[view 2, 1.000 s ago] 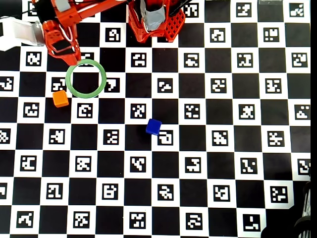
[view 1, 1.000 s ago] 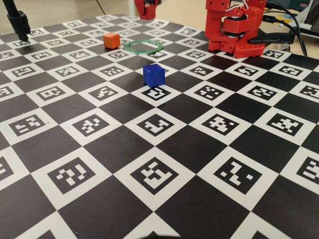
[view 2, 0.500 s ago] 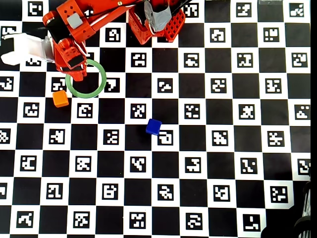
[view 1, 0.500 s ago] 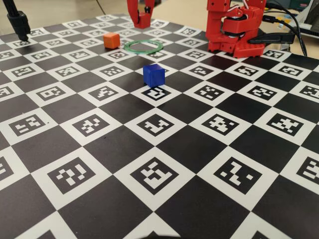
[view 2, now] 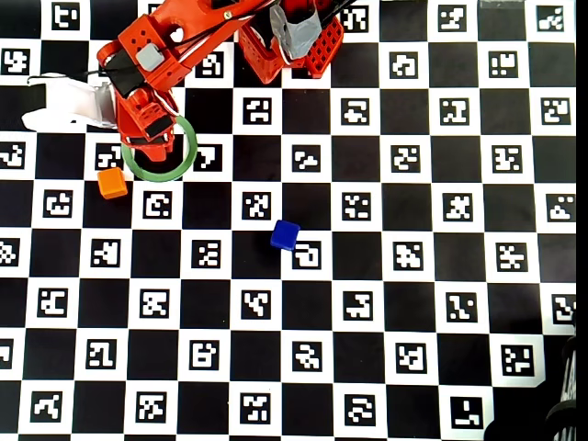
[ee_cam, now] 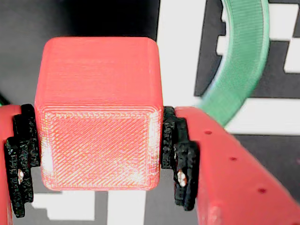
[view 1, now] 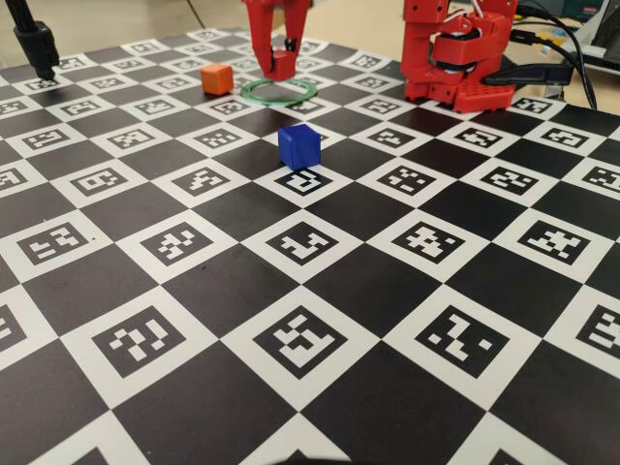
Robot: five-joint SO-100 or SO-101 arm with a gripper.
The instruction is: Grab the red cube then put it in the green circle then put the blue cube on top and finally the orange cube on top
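Red cube (ee_cam: 99,115) filling the centre of the wrist view, clamped between the black pads (ee_cam: 176,150) of the hand (ee_cam: 99,154), both pads pressed against its side faces. Green circle (ee_cam: 243,56) curving through the upper right of that frame, beside the cube rather than beneath it, so the cube apparently not yet centred over the ring's opening.

Fixed view: hand (view 1: 275,68) at top centre, pointing down just above the green circle (view 1: 279,92), cube itself not discernible here. Orange cube (view 1: 216,78) just left of the ring, resting on the chequered tabletop (view 1: 320,387). Blue cube (view 1: 298,146) nearer the camera, well apart from the ring.

Overhead view: arm (view 2: 147,83) in the upper left, covering part of the green circle (view 2: 188,152). Orange cube (view 2: 113,183) just below and left of the ring; blue cube (view 2: 285,235) near frame centre.

Likely step: placing the cube inside the ring. Best done by shifting toward the ring's centre, lowering until flat on the tabletop, then opening gently, avoiding the rim and the nearby orange cube.
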